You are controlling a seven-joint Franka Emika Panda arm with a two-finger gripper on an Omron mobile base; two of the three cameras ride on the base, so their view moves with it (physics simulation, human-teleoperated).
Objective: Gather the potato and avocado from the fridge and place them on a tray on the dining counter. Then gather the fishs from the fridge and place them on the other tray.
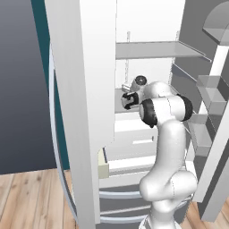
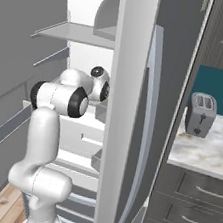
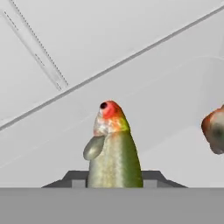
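**One fish in the jaws, second fish beside them**

One fish (image 3: 113, 151) stands between the jaws, head pointing away from them; we judge the jaws closed on its body inside the fridge (image 1: 147, 67). A second fish (image 3: 214, 129) lies just beside the jaws, on the white shelf (image 3: 175, 100). We note the risk: a slender, tapered body may slip during withdrawal, or strike the door (image 2: 124, 110).
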